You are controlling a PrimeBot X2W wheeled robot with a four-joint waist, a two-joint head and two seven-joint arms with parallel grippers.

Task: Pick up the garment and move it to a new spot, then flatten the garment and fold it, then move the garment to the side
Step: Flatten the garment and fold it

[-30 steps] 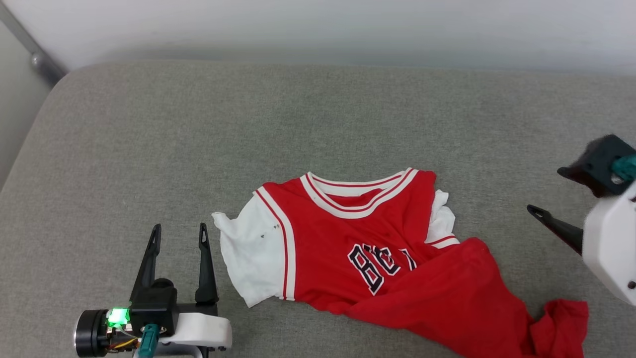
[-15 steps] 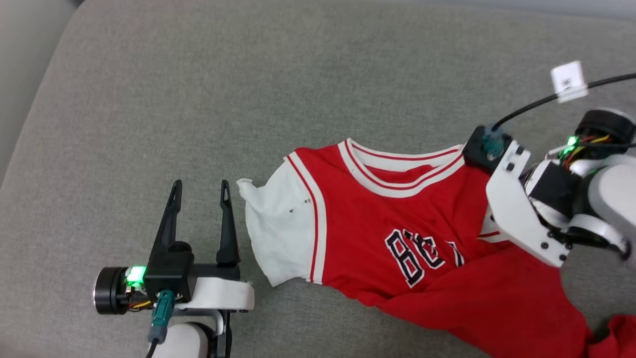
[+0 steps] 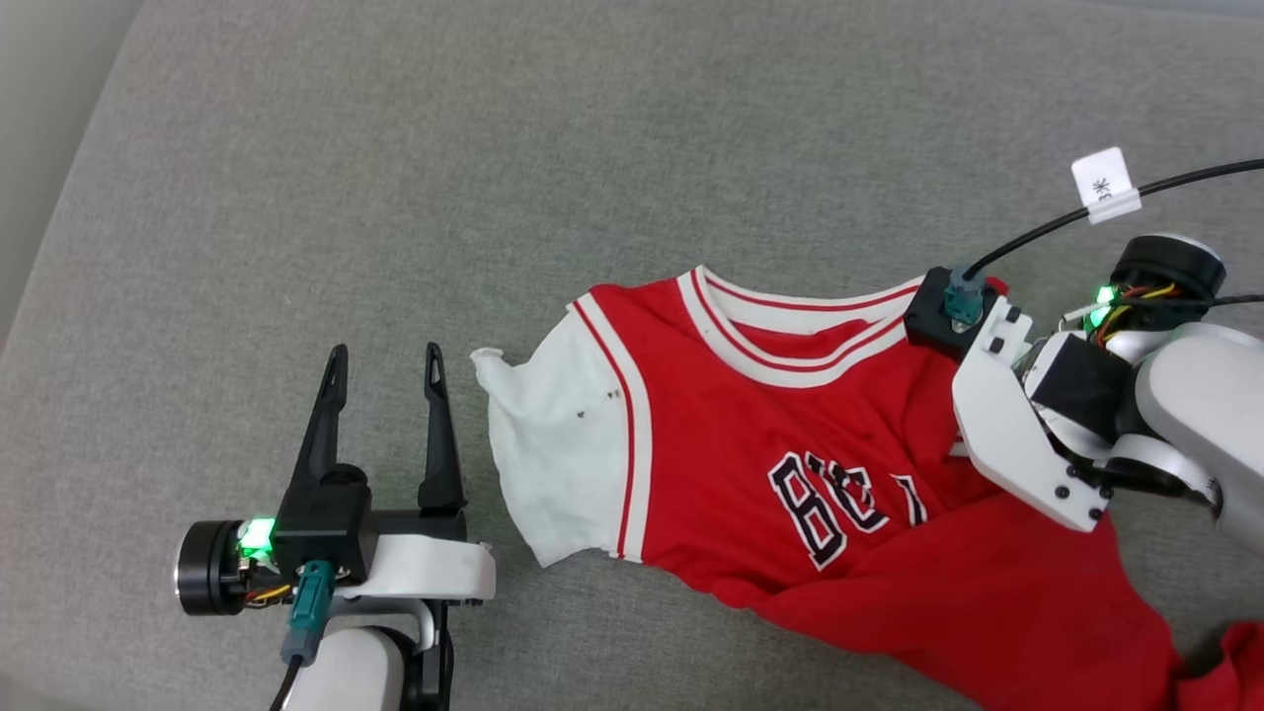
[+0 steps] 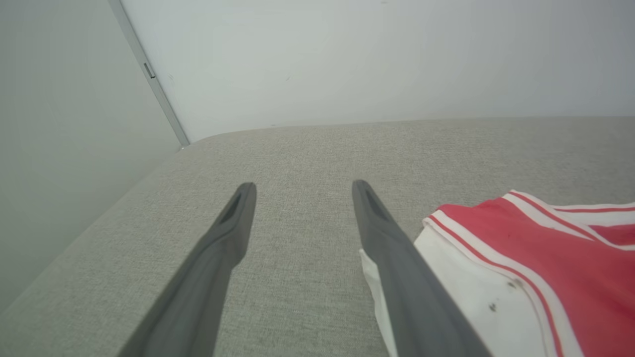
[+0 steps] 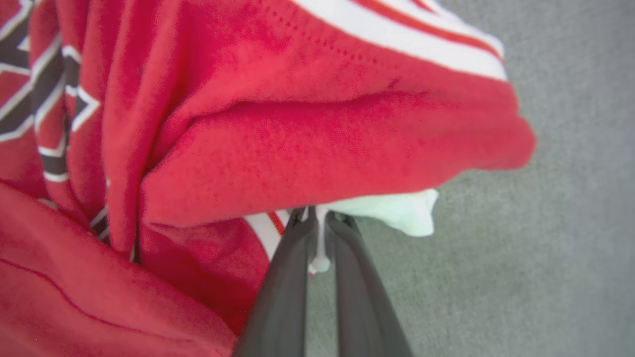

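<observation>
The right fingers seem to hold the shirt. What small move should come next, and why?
Probably bring the left gripper sideways to the near white sleeve and close on it. The right gripper is shut on white sleeve cloth of the garment, while the left one stands open beside that near sleeve, holding nothing. Two holds should lift the garment more evenly.

Black white-outlined letters on the garment (image 3: 750,444) front
</observation>
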